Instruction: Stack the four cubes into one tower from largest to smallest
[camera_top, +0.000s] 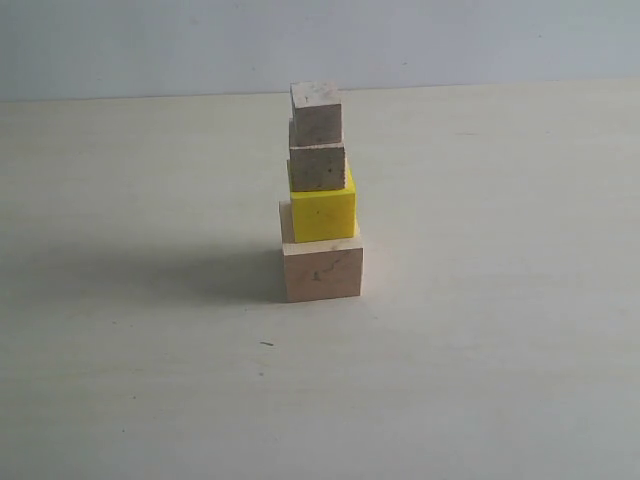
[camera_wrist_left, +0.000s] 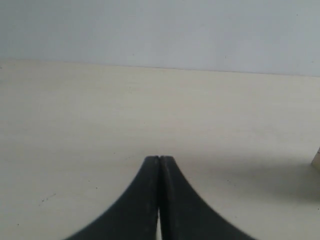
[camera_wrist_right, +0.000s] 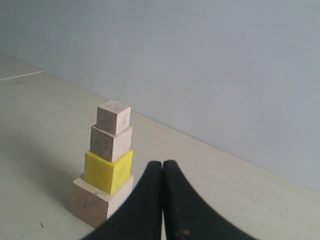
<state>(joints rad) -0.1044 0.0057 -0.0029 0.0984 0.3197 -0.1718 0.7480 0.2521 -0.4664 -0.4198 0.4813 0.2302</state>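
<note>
Exterior view showed the tower (camera_top: 320, 190) complete at frame centre, tiniest cube (camera_top: 316, 112) on top. Left gripper (camera_wrist_left: 159, 161) and right gripper (camera_wrist_right: 163, 165) were closed tight and empty. Probably best to steer clear without nudging it.

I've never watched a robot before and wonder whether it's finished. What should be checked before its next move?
1. Large pale cracked wooden cube at the bottom, on the table: ok.
2. Bright yellow cube on it: ok.
3. Small bare wooden cube next: ok.
4. Tiniest wooden cube on top: ok.
5. Left jaws and right jaws shut, empty, away from the tower: ok.
6. Tower steady if nudged: cannot tell.
</note>
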